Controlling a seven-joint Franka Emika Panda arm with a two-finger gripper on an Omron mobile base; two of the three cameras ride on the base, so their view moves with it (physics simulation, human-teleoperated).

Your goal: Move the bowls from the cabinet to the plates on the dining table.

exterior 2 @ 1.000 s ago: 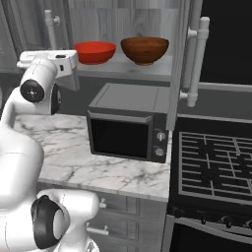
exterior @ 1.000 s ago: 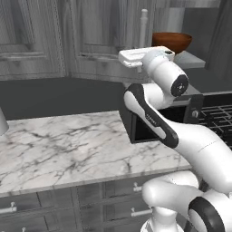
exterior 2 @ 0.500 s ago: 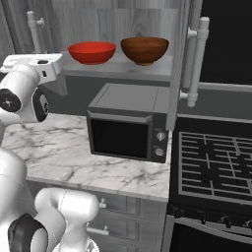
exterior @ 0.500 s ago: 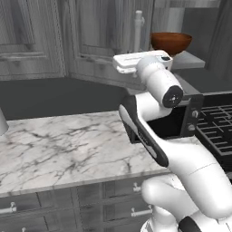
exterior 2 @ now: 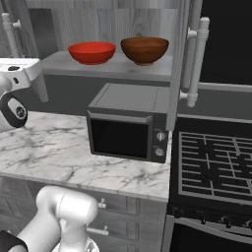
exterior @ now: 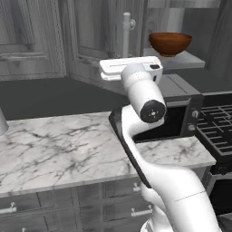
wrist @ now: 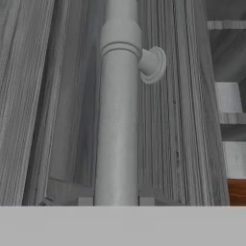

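Observation:
A glossy red bowl and a dark brown bowl stand side by side on the grey shelf of the open cabinet. The left base view has the brown bowl on that shelf. My gripper is shut on the left door's long silver-grey bar handle, which runs up between the finger tips. In the left base view the gripper sits at the handle, left of the bowls. The plates and the dining table are out of view.
A black microwave stands on the marble counter right under the shelf. A stove lies to its right. The right cabinet door's bar handle hangs beside the brown bowl. Drawers run below the counter.
My hand has swung left with the door handle in its grip, and the left door has opened wider. The bowls have not moved.

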